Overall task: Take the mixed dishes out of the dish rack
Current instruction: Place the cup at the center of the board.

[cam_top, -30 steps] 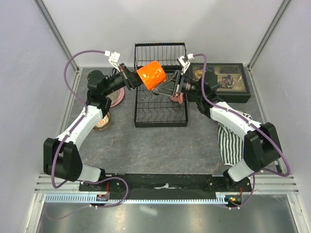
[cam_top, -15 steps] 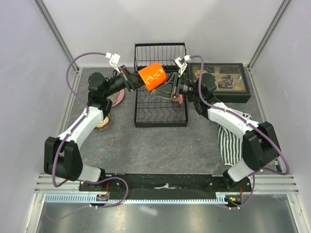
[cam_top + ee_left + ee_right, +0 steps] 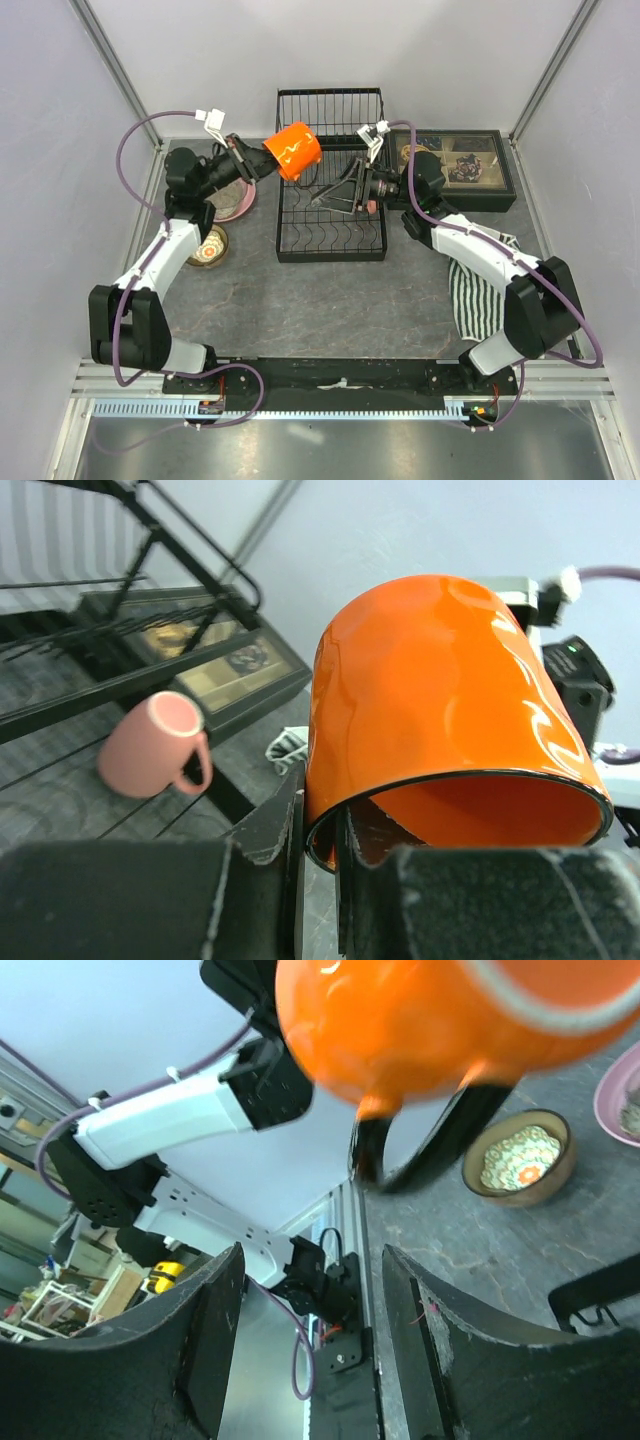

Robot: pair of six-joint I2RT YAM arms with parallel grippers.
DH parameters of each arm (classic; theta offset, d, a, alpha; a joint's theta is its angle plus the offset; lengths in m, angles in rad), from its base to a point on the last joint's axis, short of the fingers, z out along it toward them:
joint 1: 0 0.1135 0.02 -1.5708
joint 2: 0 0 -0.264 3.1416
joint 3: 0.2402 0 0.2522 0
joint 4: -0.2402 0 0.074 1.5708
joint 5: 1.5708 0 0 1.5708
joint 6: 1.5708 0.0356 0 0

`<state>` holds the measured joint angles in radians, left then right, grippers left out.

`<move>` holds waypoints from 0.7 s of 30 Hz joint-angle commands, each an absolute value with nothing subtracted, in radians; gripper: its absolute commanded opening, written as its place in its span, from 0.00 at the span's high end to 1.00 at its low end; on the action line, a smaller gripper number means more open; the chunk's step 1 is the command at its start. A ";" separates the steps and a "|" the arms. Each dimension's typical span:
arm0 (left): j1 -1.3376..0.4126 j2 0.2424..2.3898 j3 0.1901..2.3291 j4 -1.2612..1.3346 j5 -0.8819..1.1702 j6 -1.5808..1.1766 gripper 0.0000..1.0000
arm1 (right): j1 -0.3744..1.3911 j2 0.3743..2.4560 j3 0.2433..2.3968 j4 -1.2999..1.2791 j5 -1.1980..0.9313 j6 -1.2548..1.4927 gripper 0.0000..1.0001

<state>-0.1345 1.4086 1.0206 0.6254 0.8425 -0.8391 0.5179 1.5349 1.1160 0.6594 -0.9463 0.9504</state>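
grey tabletop (image 3: 330,300) inside a walled booth. orange mug (image 3: 291,150) now hangs above the left edge of the dish rack (image 3: 330,257), handed over by the right gripper (image 3: 335,192), whose fingers have spread wide and empty. left gripper (image 3: 254,165) is clamped on the mug's rim and has drawn it leftward, so one dish is nearly unloaded.

I see a dark compartmented tray (image 3: 480,200) of small trinkets at the table's far right, close to the back wall. A black-and-white striped cloth (image 3: 475,300) lies crumpled nearer to me, along the right edge of the grey mottled table (image 3: 330,300).
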 commanded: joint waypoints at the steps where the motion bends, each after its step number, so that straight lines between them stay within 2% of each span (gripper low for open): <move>1: -0.077 1.326 1.130 0.403 0.865 -0.699 0.98 | 0.497 1.470 1.114 0.523 -0.957 0.784 0.35; 6: -0.012 1.272 1.256 -0.062 0.838 -0.353 0.99 | 0.477 1.437 1.135 0.303 -0.919 0.594 0.35; 12: 0.051 1.268 1.455 -0.654 0.704 0.092 0.98 | 0.465 1.405 1.141 0.203 -0.868 0.505 0.35; 15: 0.054 1.293 1.528 -0.866 0.631 0.254 0.98 | 0.460 1.401 1.157 0.164 -0.847 0.470 0.36; 21: 0.052 1.309 1.542 -1.116 0.487 0.478 0.99 | 0.454 1.387 1.164 0.127 -0.824 0.423 0.36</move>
<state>0.0536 1.3014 1.5089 -0.8627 0.5968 0.2424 0.4610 1.4292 1.1172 0.1551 -0.8505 0.4950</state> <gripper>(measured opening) 0.172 0.644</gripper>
